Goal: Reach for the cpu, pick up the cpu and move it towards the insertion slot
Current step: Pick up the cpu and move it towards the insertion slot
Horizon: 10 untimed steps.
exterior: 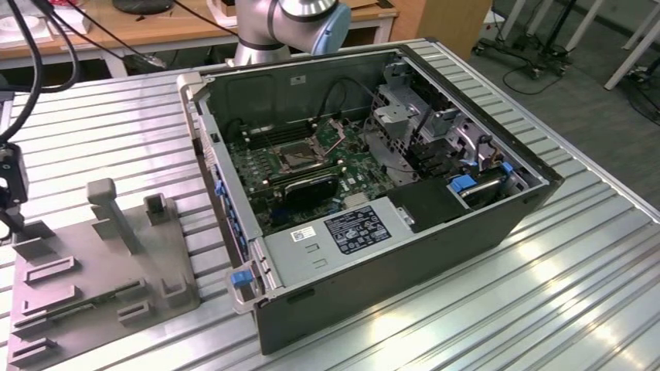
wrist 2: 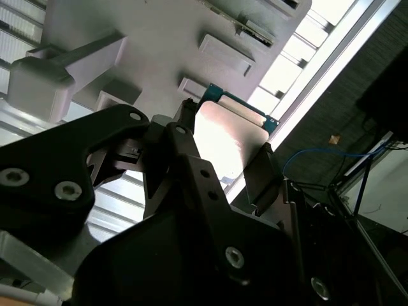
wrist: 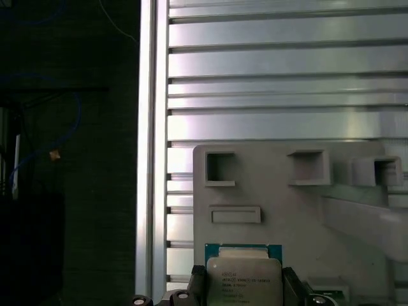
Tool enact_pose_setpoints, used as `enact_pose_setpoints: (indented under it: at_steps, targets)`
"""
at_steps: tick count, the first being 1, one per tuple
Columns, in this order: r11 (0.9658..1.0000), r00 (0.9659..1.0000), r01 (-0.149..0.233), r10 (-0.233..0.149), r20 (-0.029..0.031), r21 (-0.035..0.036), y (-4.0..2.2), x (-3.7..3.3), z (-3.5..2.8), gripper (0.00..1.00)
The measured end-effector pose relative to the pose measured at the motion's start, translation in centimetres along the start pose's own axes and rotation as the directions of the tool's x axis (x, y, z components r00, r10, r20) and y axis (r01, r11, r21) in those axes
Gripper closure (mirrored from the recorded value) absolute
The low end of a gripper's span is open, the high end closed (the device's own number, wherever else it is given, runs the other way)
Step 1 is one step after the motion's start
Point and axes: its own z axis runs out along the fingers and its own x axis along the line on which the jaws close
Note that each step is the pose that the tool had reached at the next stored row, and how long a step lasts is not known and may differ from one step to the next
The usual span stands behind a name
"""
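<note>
Gripper: we find it at the far edge of the exterior view's left, hanging above the end of the grey tray.
Jaws: closed in on the cpu. In the first wrist view the dark fingers sit against two opposite edges of the chip, so we judge it gripped.
Cpu position: held between the fingers, silvery top facing the first wrist camera, with a thin green border showing past one edge. In the second wrist view the cpu overlaps the tray's corner and the table slats beyond. We read that as lifted off the tray, though we cannot be sure of the gap.
Cpu axis: close to square, so we see no real long axis. The grip runs across one pair of edges and the other pair is free.
Tray: grey plastic with raised blocks and pockets, lying flat on the slatted metal table at the exterior view's left.
Computer case: open-sided, in the middle of the exterior view, just beside the tray.
Insertion slot: inside the case, a metal frame with a dark centre on the green board.
Deciding relation: the slot lies toward the exterior view's right of the held chip, well apart from it. The case's near wall stands between the two.
</note>
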Motion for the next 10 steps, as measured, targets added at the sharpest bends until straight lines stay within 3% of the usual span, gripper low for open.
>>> enact_pose_setpoints:
  at_steps: [10]
  targets:
    - [1.0000,1.0000,0.000,0.000,0.0000,0.0000,0.05,-0.01,-1.23,0.45]
